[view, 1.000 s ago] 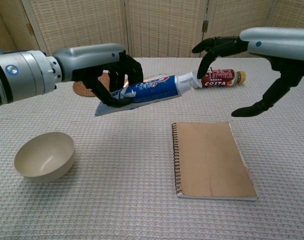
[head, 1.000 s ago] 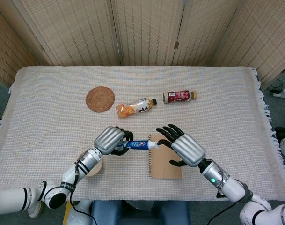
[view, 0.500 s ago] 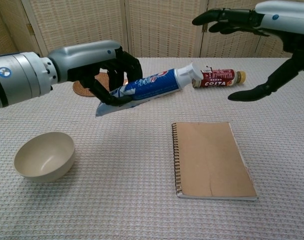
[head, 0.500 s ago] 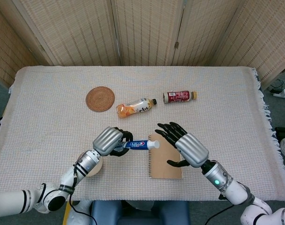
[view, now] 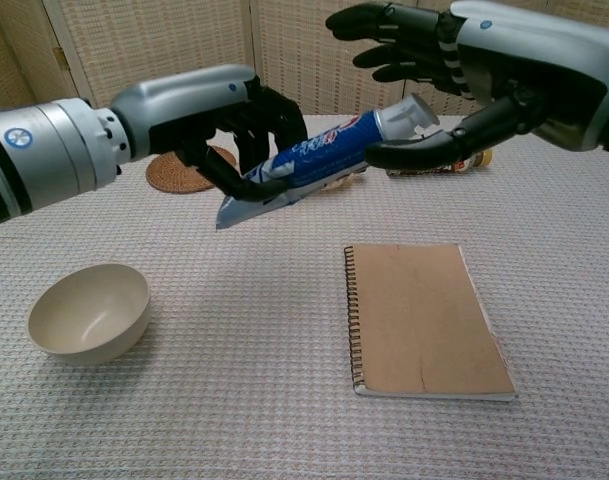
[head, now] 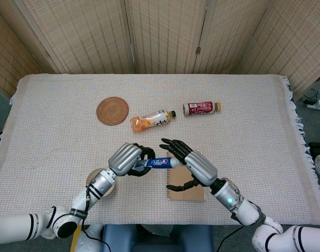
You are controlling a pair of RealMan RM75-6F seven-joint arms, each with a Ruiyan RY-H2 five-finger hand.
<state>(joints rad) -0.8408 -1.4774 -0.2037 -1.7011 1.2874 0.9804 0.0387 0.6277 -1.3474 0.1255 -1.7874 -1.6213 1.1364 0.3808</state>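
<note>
Blue-and-white toothpaste tube (view: 314,165), held in the air above the worktop (head: 54,121), crimped end low and to the left, capped end raised to the right. Left robot hand (view: 239,125): fingers curled around the tube's lower half, gripping it; forearm comes in level from the left. Right robot hand (view: 439,75): holds nothing, fingers spread and stretched out above the tube's cap, thumb lying just under the cap end (whether it touches the tube cannot be told); the palm faces down and to the left.

On the woven cloth below:
- brown spiral notebook (view: 424,320), flat, beneath the right robot hand;
- beige bowl (view: 87,311), upright, below the left forearm;
- round woven coaster (head: 112,111), far side;
- orange drink bottle (head: 152,119), on its side beside the coaster;
- red-labelled bottle (head: 202,108), on its side, further right.
</note>
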